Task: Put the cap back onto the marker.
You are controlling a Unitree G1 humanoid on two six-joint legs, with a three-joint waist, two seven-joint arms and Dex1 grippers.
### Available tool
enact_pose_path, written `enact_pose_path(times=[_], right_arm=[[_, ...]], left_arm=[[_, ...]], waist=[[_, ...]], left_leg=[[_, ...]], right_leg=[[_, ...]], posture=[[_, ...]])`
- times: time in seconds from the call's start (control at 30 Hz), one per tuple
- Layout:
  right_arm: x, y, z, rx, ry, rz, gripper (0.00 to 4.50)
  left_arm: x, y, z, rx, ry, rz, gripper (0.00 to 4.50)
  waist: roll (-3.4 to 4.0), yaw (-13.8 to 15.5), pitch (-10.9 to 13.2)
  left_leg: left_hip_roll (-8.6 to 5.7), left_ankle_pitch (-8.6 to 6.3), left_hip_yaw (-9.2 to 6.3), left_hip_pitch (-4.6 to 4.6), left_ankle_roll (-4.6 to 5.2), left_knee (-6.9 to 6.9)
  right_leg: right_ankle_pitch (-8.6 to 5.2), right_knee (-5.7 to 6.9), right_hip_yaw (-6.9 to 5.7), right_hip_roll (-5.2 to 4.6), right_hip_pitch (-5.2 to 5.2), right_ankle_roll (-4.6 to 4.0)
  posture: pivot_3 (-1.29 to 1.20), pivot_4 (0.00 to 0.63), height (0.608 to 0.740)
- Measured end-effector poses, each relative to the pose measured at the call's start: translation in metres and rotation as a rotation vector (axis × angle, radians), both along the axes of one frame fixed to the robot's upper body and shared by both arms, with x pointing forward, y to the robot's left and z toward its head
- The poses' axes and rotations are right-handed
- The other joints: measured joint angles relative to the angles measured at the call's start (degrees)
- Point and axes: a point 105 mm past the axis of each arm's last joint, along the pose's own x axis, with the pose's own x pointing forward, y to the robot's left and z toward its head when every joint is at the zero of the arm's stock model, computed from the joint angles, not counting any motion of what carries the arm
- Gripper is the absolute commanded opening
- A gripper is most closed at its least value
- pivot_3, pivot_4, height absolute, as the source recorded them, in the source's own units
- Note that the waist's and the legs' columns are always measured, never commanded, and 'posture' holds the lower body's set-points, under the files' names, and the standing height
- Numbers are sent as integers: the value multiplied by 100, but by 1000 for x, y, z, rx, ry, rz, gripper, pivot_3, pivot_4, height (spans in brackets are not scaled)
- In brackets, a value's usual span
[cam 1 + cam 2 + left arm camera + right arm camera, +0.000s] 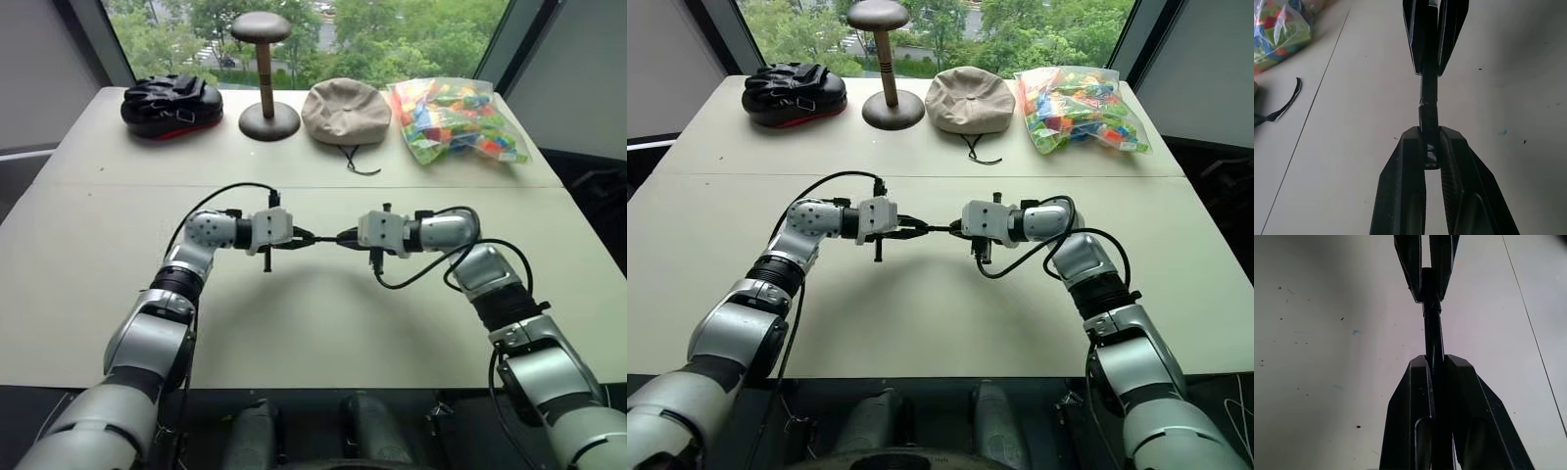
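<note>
Above the middle of the table, the two grippers meet tip to tip. The left gripper (1429, 139) has its two black fingers clamped together on the cap (1428, 125), a short black piece that juts out just past the fingertips toward the other arm. The right gripper (1435, 363) is closed the same way on the marker (1433, 335), whose thin dark shaft runs between its fingers and on out toward the left gripper. From the head camera the two pieces form one dark line bridging the gap between the grippers (323, 238), held up in the air clear of the tabletop. In both wrist views the marker's end meets the mouth of the cap; a small step shows at the join, and how far one sits inside the other cannot be told.

One cap, one marker, and two grippers, each holding one piece.

Beneath them is the pale table (323, 333), with a seam running left to right across it beyond the arms. Along the far edge stand four things, one of each: a black helmet (170, 103) at the far left, a dark wooden hat stand (265, 78) next to it, a beige cloth hat (345, 111) with one dark cord trailing toward the near side, and a clear bag of coloured blocks (454, 117) at the far right.
</note>
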Motion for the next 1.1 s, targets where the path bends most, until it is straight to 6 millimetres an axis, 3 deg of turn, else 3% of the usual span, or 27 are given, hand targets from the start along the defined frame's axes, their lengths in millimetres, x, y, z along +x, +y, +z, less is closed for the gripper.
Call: enact_pose_path(times=[0.33, 1.1], right_arm=[[6, 3, 0, -8, 26, -23, 0], [7, 4, 10, -22, 32, 5, 0]], left_arm=[[4, -3, -5, -4, -1, 25, 34], [3, -8, 9, 47, -46, -47, 34]], waist=[[0, 3, 0], [0, -3, 0]], left_leg=[[0, 1, 1, -1, -1, 0], [0, 1, 2, -1, -2, 0]], right_leg=[[0, 1, 0, 0, 0, 0], [0, 1, 0, 0, 0, 0]], posture=[[0, 150, 740], [0, 150, 740]])
